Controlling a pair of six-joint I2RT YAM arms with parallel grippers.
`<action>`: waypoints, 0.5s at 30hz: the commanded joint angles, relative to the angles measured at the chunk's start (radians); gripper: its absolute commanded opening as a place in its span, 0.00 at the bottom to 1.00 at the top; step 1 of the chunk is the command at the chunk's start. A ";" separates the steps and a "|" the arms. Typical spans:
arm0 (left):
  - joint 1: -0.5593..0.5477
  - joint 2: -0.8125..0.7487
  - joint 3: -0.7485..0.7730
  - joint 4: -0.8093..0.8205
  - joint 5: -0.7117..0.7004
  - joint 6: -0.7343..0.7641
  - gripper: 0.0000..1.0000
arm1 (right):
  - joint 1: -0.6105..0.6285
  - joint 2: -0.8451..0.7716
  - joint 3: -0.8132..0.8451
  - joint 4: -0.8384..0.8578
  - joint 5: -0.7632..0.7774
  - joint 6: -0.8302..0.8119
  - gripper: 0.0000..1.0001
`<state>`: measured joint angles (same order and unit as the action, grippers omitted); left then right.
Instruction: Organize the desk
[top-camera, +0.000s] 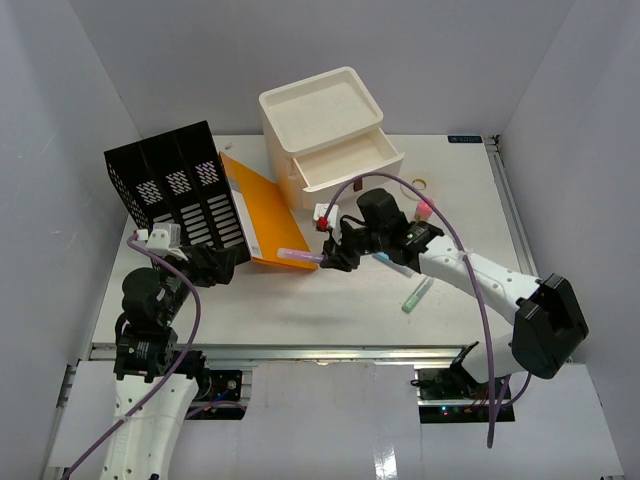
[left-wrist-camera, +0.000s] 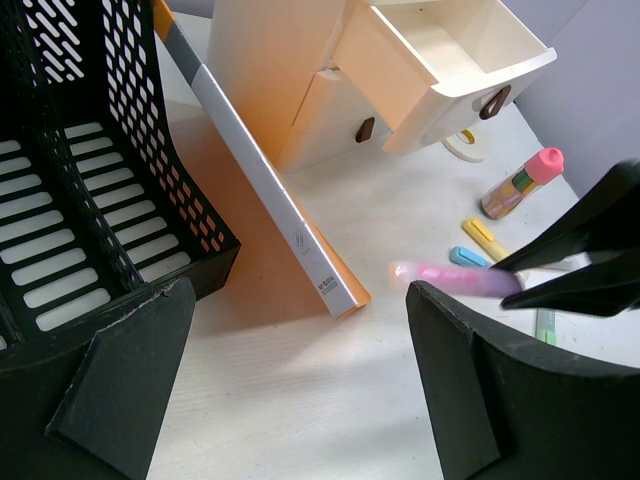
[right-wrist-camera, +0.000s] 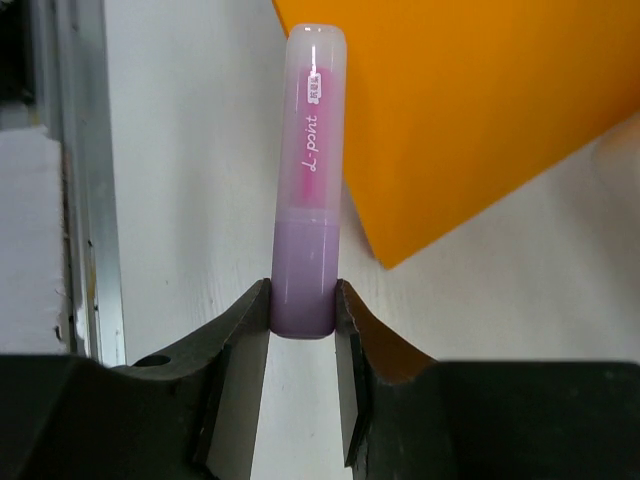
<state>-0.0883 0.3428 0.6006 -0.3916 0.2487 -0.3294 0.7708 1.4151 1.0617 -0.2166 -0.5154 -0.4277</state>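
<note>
Highlighter (top-camera: 298, 256) being pinched in the right gripper (top-camera: 330, 258), lying level above the desk (top-camera: 330, 310)

The right gripper is clenching the pink-and-purple highlighter by 1 end, with its long axis running left to right and its free end pointing left, over the near corner of the orange folder (top-camera: 255, 215). The left gripper (top-camera: 205, 262) is hanging wide open and holding nothing, just left of that tip beside the black file rack (top-camera: 180, 190), so it is looking like the nearer arm for a hand-over. The open drawer (top-camera: 350, 160) of the cream drawer box (top-camera: 325, 125) is lying farther back and slightly right of the right gripper. Bare desk is offering room in the near middle, bounded by the folder, the rack and a green marker (top-camera: 418, 294) at the near right.
</note>
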 joint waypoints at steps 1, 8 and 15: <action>-0.002 -0.005 -0.004 0.003 0.017 0.006 0.98 | -0.013 -0.044 0.220 -0.166 -0.113 -0.165 0.08; -0.002 -0.006 -0.004 0.005 0.018 0.006 0.98 | -0.138 -0.010 0.451 -0.231 0.046 -0.328 0.08; -0.002 0.005 -0.006 0.008 0.032 0.009 0.98 | -0.227 0.098 0.551 -0.230 0.179 -0.543 0.08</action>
<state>-0.0883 0.3431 0.5991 -0.3889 0.2593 -0.3294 0.5878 1.4349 1.5379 -0.4186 -0.4385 -0.7989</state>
